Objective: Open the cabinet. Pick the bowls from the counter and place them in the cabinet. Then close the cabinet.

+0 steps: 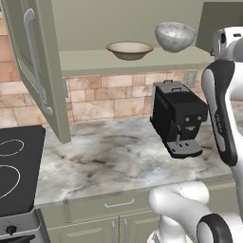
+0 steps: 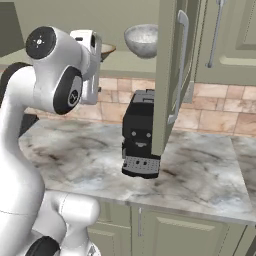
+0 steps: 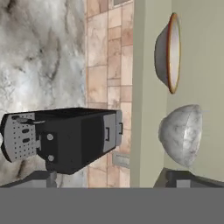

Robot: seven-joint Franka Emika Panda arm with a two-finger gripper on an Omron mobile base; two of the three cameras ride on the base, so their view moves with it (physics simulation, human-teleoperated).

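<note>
The olive-green cabinet stands open, its left door (image 1: 35, 66) swung wide and its right door (image 2: 167, 75) seen edge-on. On its pale shelf (image 1: 95, 60) sit both bowls: the shallow tan one (image 1: 129, 50) on the left and the deep speckled one (image 1: 175, 35) to its right. The hand view, rolled sideways, shows the tan bowl (image 3: 168, 52) and the speckled bowl (image 3: 181, 133) on that shelf. My gripper (image 3: 114, 180) is open and holds nothing, a short way back from the shelf. The hand (image 2: 89, 55) hovers below shelf height, in front of the bowls.
A black coffee machine (image 1: 178, 118) stands on the marble counter (image 1: 109, 156) under the shelf, near the right door's lower edge. A black stovetop (image 1: 16, 166) lies to the left. Another closed wall cabinet (image 2: 225, 40) is at the far right.
</note>
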